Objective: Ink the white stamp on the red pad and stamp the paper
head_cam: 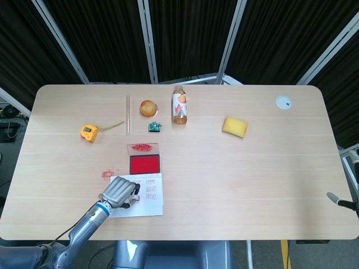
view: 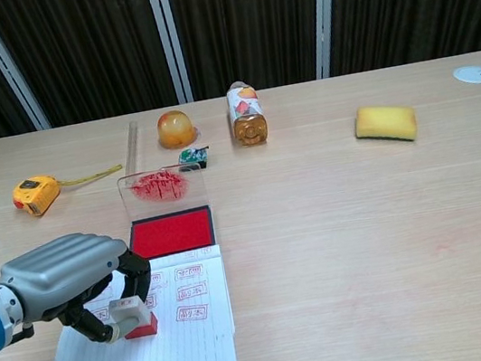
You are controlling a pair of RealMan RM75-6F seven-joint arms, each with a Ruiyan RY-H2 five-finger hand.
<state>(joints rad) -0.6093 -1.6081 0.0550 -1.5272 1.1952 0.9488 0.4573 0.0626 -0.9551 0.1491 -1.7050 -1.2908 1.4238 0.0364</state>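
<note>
The left robot hand (view: pixel 74 285) pinches the white stamp (view: pixel 132 314), its red base resting on the lined paper (view: pixel 179 341) beside the red ink pad (view: pixel 173 232).

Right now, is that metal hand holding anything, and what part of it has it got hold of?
Yes. The left hand grips the white stamp by its white upper body, with the red base down on the paper. The right hand is in view at the right edge.

Robot lab test cell; black curtains (head_cam: pixel 106 39) on metal frame posts (head_cam: pixel 147 39) enclose a single wooden table (head_cam: pixel 269 168); unrelated props scattered on it: tape measure (head_cam: pixel 89 132), bottle (head_cam: pixel 179 105), sponge (head_cam: pixel 234 126); cables (head_cam: pixel 10 130) at left.
</note>
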